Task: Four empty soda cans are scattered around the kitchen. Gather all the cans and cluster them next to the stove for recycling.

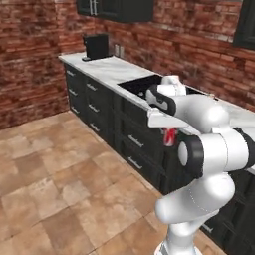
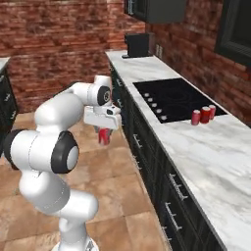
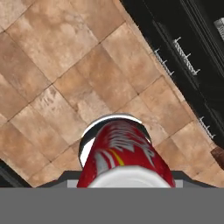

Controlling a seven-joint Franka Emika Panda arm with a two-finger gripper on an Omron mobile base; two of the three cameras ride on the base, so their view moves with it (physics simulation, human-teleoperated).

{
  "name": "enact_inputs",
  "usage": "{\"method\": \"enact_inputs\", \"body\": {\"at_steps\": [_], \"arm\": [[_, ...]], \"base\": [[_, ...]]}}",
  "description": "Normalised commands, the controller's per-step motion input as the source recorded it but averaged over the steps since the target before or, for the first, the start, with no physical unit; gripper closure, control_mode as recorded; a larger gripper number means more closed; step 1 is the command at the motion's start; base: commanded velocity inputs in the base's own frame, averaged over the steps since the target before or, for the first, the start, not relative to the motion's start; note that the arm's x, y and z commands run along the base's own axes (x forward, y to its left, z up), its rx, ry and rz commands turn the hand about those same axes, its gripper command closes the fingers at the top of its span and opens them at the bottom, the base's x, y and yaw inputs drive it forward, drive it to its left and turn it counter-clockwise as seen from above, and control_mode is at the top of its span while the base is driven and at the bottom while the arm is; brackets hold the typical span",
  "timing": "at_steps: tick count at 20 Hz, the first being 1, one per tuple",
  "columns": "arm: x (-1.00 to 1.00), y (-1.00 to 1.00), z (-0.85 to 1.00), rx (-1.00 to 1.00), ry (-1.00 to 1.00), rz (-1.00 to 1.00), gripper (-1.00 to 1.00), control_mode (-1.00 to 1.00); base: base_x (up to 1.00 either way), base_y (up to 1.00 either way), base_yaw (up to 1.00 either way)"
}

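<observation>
My gripper (image 2: 103,133) hangs over the tiled floor in front of the dark cabinets, shut on a red soda can (image 2: 103,137) that points down from it. The held can (image 1: 170,136) peeks out below the white wrist in the left base view. Seen from the hand, this can (image 3: 123,154) has its silver top nearest the camera and sits between the fingertips. The black stove (image 2: 172,97) lies in the marble counter. Three more soda cans (image 2: 204,114) stand close together on the counter just off the stove's near right corner.
A black boxy appliance (image 2: 138,44) stands at the far end of the counter (image 2: 206,157). Dark drawer fronts with silver handles (image 2: 142,147) run along the counter's face, right of the gripper. Open tiled floor (image 1: 60,169) spreads to the left.
</observation>
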Motion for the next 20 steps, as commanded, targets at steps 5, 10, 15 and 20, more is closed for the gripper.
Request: {"method": "enact_inputs", "body": {"at_steps": [5, 10, 15, 20], "arm": [[0.0, 0.0, 0.0, 0.0, 0.0, 0.0, 1.0, 1.0], [0.0, 0.0, 0.0, 0.0, 0.0, 0.0, 1.0, 1.0], [0.0, 0.0, 0.0, 0.0, 0.0, 0.0, 1.0, 1.0], [0.0, 0.0, 0.0, 0.0, 0.0, 0.0, 1.0, 1.0]], "base": [[0.43, 0.0, -0.63], [0.52, 0.08, -0.61], [0.73, 0.28, -0.48], [0.67, 0.29, -0.46]]}}
